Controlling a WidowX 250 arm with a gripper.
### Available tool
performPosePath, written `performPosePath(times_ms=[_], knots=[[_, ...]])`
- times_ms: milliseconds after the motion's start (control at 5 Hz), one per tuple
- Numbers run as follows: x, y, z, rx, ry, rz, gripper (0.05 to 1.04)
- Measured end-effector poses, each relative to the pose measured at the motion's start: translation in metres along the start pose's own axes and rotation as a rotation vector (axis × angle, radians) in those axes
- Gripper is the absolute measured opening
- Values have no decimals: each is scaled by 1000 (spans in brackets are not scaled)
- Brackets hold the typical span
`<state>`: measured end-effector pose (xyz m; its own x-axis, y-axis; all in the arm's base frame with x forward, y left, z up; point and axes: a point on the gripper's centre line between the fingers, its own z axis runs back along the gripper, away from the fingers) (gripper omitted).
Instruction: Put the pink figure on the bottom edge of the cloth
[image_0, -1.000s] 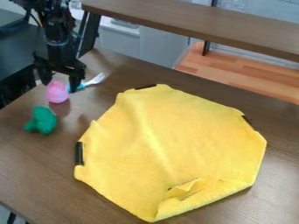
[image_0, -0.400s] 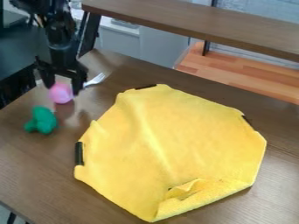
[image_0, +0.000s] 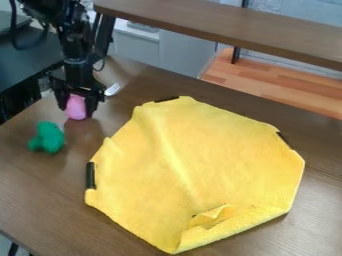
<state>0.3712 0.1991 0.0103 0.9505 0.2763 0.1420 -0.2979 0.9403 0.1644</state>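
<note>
At the upper left of the camera view, the black gripper (image_0: 79, 104) hangs low over the table, one finger on each side of the pink figure (image_0: 75, 108). Both fingers press against it, so the gripper is shut on the figure, its upper part partly hidden between them. Whether the figure touches the table I cannot tell. The yellow cloth (image_0: 200, 155) lies to the right and nearer the camera, its bottom edge folded over at the lower right.
A green toy (image_0: 47, 137) lies on the brown table (image_0: 40, 185), below and left of the gripper. Just right of the gripper is a fork (image_0: 112, 89). Black clips hold the cloth's edges, one on its left side (image_0: 90, 175). A raised wooden shelf (image_0: 227, 22) crosses behind.
The gripper has moved right and its fingers have drawn closer around the pink figure. The figure has shifted slightly right with it. The cloth and green toy have stayed put.
</note>
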Motion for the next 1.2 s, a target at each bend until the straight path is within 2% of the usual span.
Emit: performPosePath(times_ms=[200,400,600,800,1200], knots=[[1,-6,0,-17,-8,-12,753],[4,-21,12,-49,-32,-36,753],[16,-52,50,-63,-107,-80,753],[15,-91,74,-115,-133,-153,753],[-19,-185,81,-227,-103,-386,753]])
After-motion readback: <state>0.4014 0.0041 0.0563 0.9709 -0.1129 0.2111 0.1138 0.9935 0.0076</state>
